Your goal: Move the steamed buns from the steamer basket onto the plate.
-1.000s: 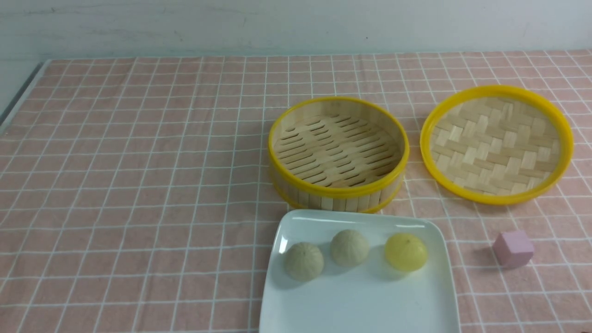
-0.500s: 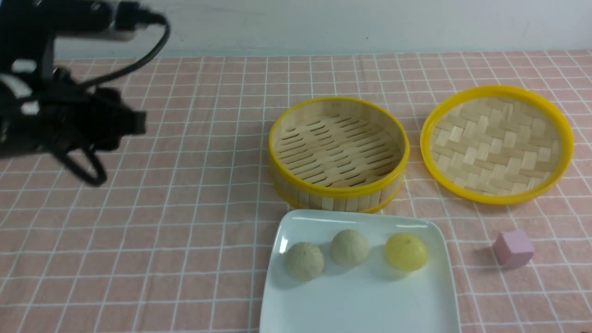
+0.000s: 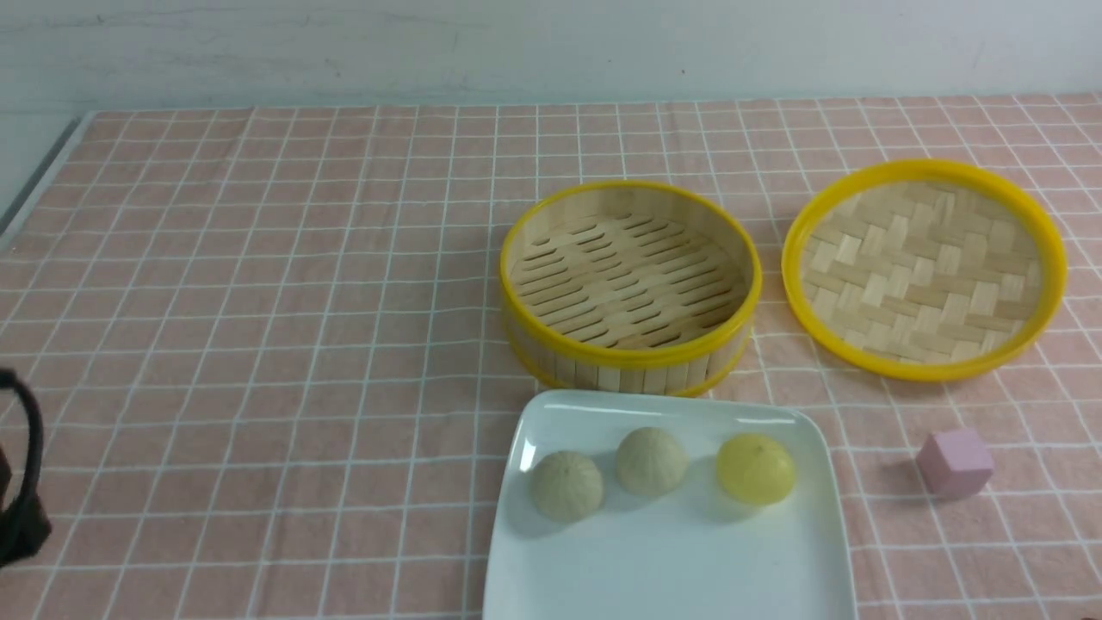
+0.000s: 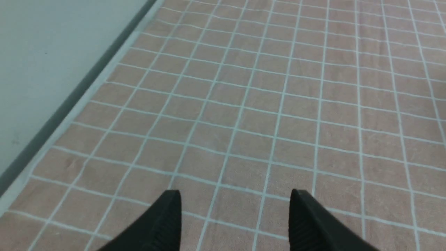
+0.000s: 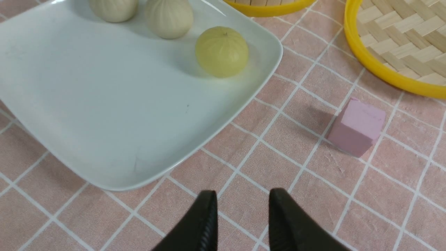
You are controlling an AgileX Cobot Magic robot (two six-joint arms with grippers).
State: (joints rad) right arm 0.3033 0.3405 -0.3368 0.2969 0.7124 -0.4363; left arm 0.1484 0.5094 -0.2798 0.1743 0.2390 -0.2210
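Left arm (image 3: 19,482) was at upper left of the front view, now only at the lower-left edge: backing off. Steamed buns (image 3: 652,461) all on the plate (image 3: 671,568), steamer basket (image 3: 631,366) empty; looks done. Left end effector (image 4: 234,196) wide, empty. Right end effector (image 5: 243,193) narrow gap, empty, over the table (image 5: 313,195).

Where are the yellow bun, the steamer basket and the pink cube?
yellow bun (image 3: 756,468), front view, middle of its dome.
steamer basket (image 3: 631,356), front view, near part of its yellow top rim.
pink cube (image 3: 956,463), front view, centre of the cube.
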